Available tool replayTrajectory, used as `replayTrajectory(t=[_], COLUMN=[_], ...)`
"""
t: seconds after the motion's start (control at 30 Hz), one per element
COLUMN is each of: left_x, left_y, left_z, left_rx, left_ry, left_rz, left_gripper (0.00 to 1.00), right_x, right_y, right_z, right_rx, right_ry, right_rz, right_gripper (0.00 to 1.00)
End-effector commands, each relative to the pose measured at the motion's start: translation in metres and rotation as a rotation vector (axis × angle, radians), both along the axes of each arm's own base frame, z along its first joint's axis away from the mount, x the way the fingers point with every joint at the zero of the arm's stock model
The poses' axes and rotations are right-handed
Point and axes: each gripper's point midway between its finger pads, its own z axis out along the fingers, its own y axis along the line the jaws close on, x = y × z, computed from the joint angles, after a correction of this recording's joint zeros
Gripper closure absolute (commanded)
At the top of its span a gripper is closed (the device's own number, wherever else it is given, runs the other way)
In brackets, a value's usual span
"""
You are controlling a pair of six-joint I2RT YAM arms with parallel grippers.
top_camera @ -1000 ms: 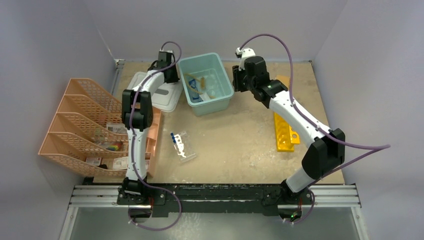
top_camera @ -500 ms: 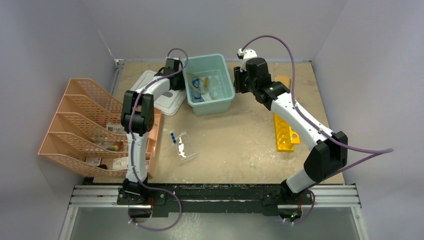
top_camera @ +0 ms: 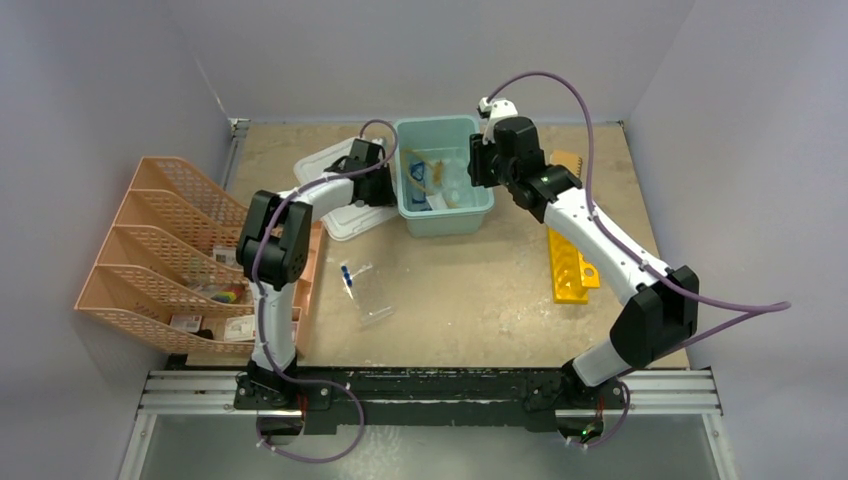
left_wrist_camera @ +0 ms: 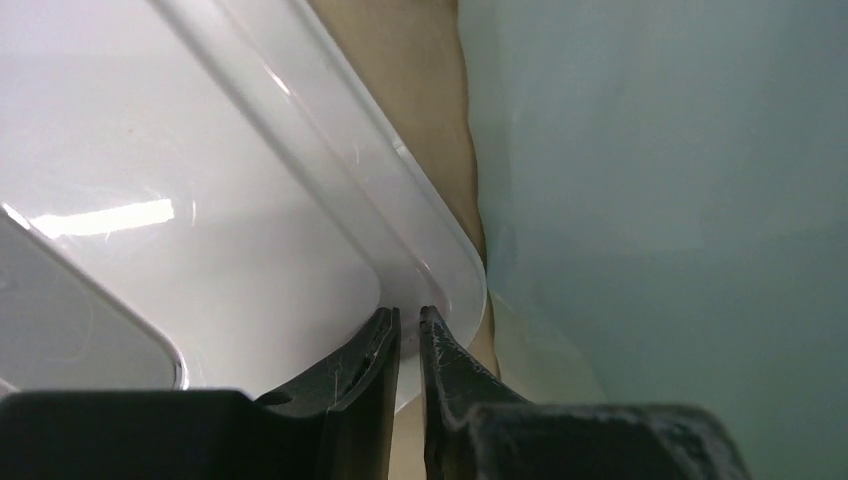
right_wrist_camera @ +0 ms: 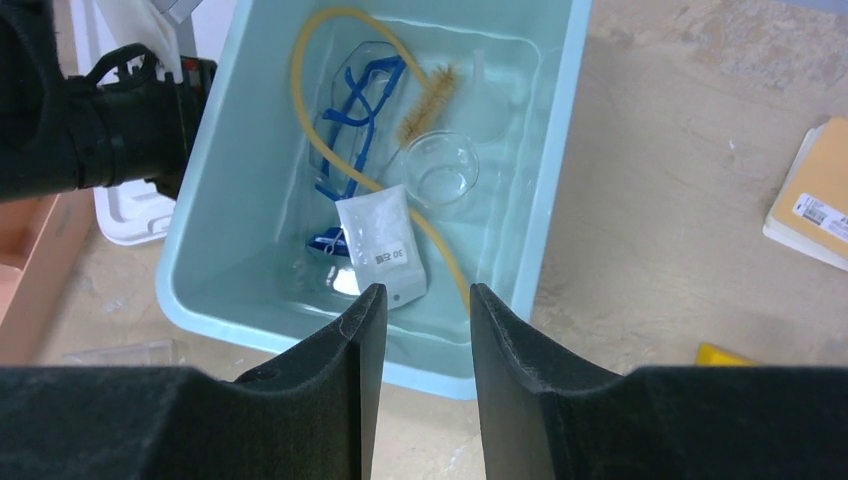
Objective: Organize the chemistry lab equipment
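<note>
Seen close up, the left gripper (left_wrist_camera: 405, 318) has its jaws drawn to a thin slit at the rounded corner of the white lid (left_wrist_camera: 200, 200). It seems to pinch the lid's rim, though the view is too tight to be sure. Just right of it rises the wall of the teal bin (left_wrist_camera: 650, 200). The right gripper (right_wrist_camera: 420, 295), at the bottom centre of its own view, hovers over the bin with its jaws half apart and nothing between them. Already in the bin lie the amber rubber tubing (right_wrist_camera: 300, 90), the blue-framed safety glasses (right_wrist_camera: 355, 110), the white packet (right_wrist_camera: 385, 245), the glass dish (right_wrist_camera: 442, 168) and a bristle brush (right_wrist_camera: 425, 100). So much of the sorting looks done. From above, the bin sits upper centre with the lid touching its left side, not yet on. The blue-capped tubes (top_camera: 347, 275) remain out on the table, left of centre, well apart from the bin. A yellow rack (top_camera: 570, 262) lies at right, and peach trays (top_camera: 160, 250) stand at left.
</note>
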Motion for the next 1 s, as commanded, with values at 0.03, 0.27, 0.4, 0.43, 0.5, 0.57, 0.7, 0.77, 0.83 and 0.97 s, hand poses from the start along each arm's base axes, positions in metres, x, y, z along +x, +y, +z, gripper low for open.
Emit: replayTrajectory(t=[0.03,0.27,0.4,0.43,0.5,0.57,0.7,0.77,0.83,0.97], left_x=[-0.071,-0.050,-0.018,-0.012,-0.005,-0.001,0.000,-0.003,-0.005,-0.011], left_y=[0.001,0.014,0.026,0.030,0.043,0.062,0.110,0.137,0.161,0.194], left_z=[-0.029,0.005,0.041,0.050,0.064,0.076,0.090,0.096,0.096,0.081], left_rx=[-0.007,0.039,0.059,0.066,0.094,0.134,0.173,0.196,0.229,0.324], left_ry=[0.214,0.121,0.011,-0.015,-0.054,-0.078,-0.083,-0.087,-0.086,-0.049], left_rz=[-0.062,0.042,0.197,0.233,0.298,0.366,0.466,0.520,0.565,0.600], left_gripper=[0.85,0.77,0.72,0.71,0.70,0.68,0.59,0.55,0.53,0.53], right_x=[-0.004,-0.007,-0.009,-0.009,-0.010,-0.011,-0.012,-0.012,-0.012,-0.012], right_y=[0.001,0.000,-0.001,-0.002,-0.002,-0.003,-0.004,-0.004,-0.003,-0.002], right_z=[0.016,0.016,0.018,0.018,0.018,0.019,0.018,0.017,0.016,0.015], right_rx=[0.065,0.081,0.079,0.076,0.073,0.070,0.068,0.069,0.072,0.075], right_ry=[-0.037,-0.031,-0.033,-0.033,-0.035,-0.036,-0.035,-0.034,-0.032,-0.028], right_rz=[-0.017,-0.023,-0.026,-0.026,-0.026,-0.026,-0.024,-0.022,-0.021,-0.017], right_gripper=[0.61,0.61,0.61,0.61,0.61,0.61,0.61,0.61,0.61,0.61])
